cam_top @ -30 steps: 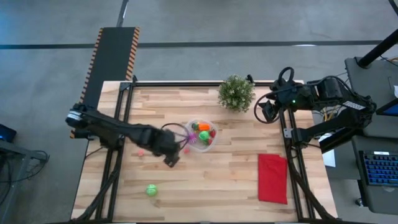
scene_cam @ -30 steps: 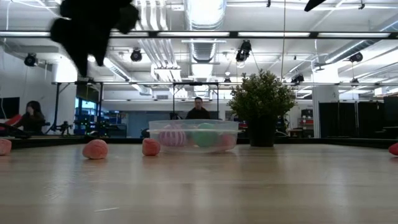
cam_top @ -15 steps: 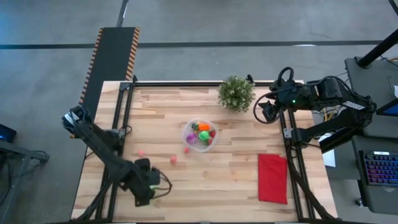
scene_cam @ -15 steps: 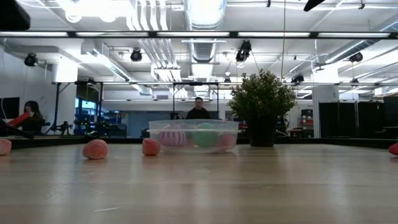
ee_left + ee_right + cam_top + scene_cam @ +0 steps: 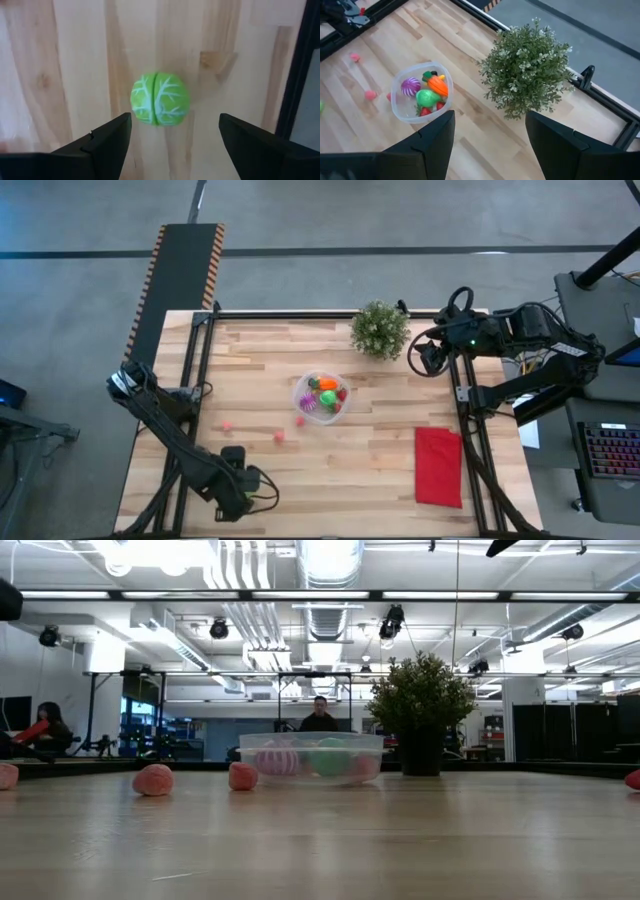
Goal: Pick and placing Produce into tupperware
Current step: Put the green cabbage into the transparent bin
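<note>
In the high view, the left tool point(image 5: 237, 492) is hanging over the near left corner of the surface point(image 5: 370, 465). The right tool point(image 5: 422, 358) is waiting at the far right edge, beside the potted plant point(image 5: 379, 329). The tupperware point(image 5: 322, 396) is sitting in the middle, holding several produce pieces.

In the low view, three pink pieces point(image 5: 153, 780) are lying left of the tupperware point(image 5: 312, 758).

In the left wrist view, the fingers point(image 5: 107, 140) are standing apart on either side of a green cabbage point(image 5: 159, 98), not touching it.

In the right wrist view, the fingers point(image 5: 436, 137) are standing apart, holding nothing.

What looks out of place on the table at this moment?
Three pink toy pieces lie loose on the wood beside the clear bowl, and a green one sits apart under the open left gripper. Nothing looks spilled or damaged.
</note>
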You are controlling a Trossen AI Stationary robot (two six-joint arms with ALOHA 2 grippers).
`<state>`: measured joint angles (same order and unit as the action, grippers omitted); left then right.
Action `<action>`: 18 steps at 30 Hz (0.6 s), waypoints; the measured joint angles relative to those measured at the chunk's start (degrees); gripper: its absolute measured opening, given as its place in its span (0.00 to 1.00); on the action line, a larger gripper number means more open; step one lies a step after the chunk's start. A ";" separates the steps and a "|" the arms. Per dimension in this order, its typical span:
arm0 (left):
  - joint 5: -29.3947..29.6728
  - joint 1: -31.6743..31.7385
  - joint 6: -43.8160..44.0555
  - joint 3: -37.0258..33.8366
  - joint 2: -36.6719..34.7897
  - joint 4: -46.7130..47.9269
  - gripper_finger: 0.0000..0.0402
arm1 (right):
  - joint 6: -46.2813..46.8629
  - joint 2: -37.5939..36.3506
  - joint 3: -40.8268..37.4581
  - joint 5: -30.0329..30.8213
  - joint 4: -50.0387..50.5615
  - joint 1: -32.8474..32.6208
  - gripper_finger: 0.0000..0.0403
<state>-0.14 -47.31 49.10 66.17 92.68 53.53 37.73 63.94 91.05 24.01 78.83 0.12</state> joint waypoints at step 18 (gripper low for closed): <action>-0.71 0.04 4.68 -7.60 -1.01 -9.23 0.71 | 2.82 0.00 0.00 0.00 0.02 0.00 0.58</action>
<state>-0.84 -47.27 53.78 58.57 91.68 44.29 40.56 63.94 91.05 24.01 78.85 0.12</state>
